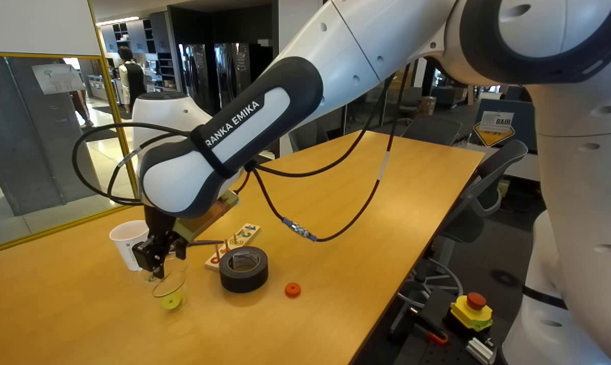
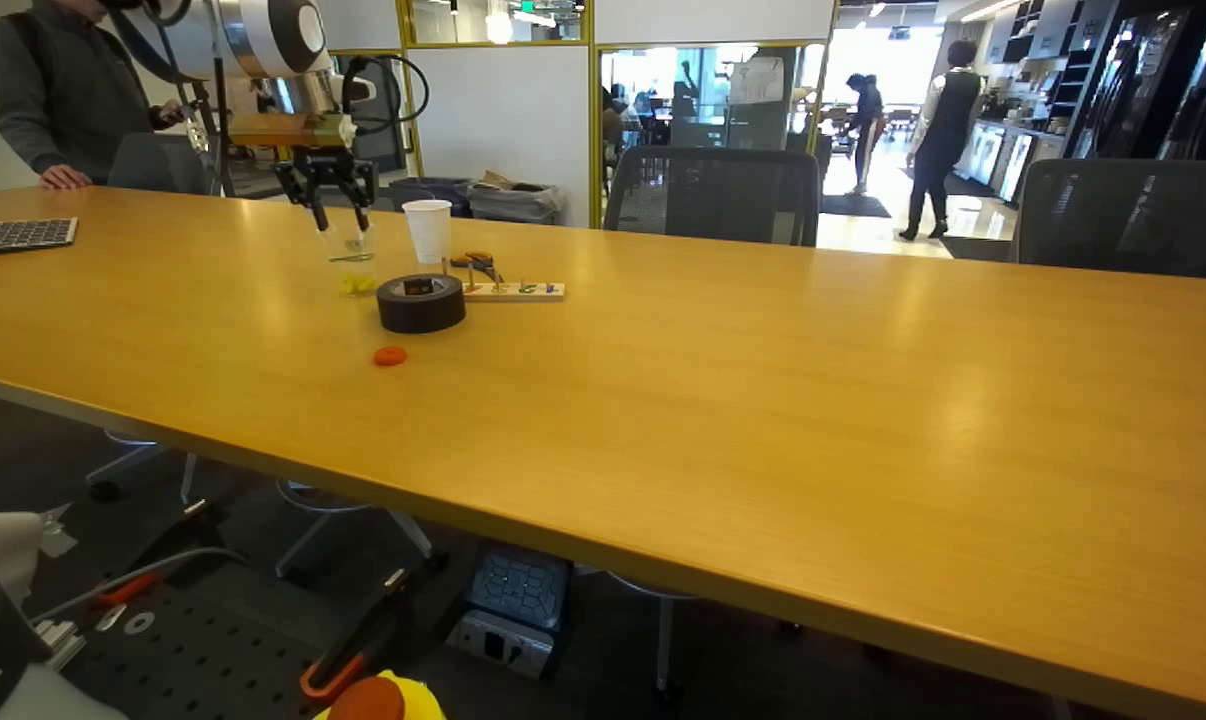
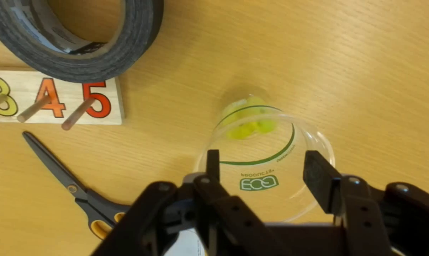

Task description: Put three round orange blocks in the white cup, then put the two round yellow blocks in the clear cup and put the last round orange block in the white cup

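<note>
The clear cup (image 3: 259,183) stands upright on the table, also in both exterior views (image 1: 176,284) (image 2: 350,248). Bright yellow round blocks (image 3: 252,128) lie at its bottom, seen through the wall (image 1: 171,302). My gripper (image 3: 264,165) is open, its fingertips apart over the cup's mouth, with nothing between them (image 1: 169,261) (image 2: 343,222). One round orange block (image 1: 293,290) lies on the table in front of the tape (image 2: 390,356). The white cup (image 1: 128,241) stands upright just beyond the gripper (image 2: 429,230); its inside is hidden. Other orange blocks are not visible there.
A black tape roll (image 1: 243,281) stands close to the clear cup (image 3: 143,42). A wooden number board with pegs (image 1: 247,234) lies behind it, and scissors (image 3: 68,181) lie between board and white cup. A keyboard (image 2: 18,235) lies at the table's far left in an exterior view.
</note>
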### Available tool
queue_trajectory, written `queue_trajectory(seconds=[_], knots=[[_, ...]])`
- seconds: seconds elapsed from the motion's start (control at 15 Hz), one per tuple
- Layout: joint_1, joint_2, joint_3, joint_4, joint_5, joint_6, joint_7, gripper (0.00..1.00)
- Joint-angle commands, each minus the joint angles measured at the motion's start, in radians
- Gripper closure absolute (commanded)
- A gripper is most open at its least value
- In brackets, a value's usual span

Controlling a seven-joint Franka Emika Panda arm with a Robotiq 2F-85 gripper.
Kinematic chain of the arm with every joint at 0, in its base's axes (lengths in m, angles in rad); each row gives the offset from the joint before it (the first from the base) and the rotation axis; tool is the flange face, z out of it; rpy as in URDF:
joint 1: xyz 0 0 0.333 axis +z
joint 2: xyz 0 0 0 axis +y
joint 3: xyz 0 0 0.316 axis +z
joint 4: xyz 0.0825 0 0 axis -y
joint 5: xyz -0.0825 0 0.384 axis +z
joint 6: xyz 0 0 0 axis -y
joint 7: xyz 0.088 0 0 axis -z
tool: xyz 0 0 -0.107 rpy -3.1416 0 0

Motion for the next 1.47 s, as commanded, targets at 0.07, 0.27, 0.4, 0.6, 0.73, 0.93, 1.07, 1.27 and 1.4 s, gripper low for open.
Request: queue_trajectory(seconds=[0.07, 0.27, 0.4, 0.6, 0.73, 0.93, 1.07, 1.27, 1.4], knots=[[0.001, -0.058, -0.025, 0.002, -0.04, -0.06, 0.027, 0.0], [0.004, -0.14, -0.06, -0.045, -0.116, -0.12, 0.089, 0.0], [-0.008, -0.2, -0.074, -0.089, -0.16, -0.162, 0.137, 0.0], [-0.046, -0.283, -0.076, -0.178, -0.17, -0.202, 0.164, 0.0], [-0.083, -0.333, -0.07, -0.255, -0.141, -0.19, 0.128, 0.0], [-0.127, -0.386, -0.068, -0.377, -0.099, -0.136, 0.079, 0.0], [-0.149, -0.408, -0.071, -0.46, -0.053, -0.073, 0.045, 0.0], [-0.177, -0.428, -0.076, -0.556, 0.025, 0.013, -0.023, 0.0], [-0.188, -0.419, -0.075, -0.595, 0.063, 0.067, -0.063, 0.0]])
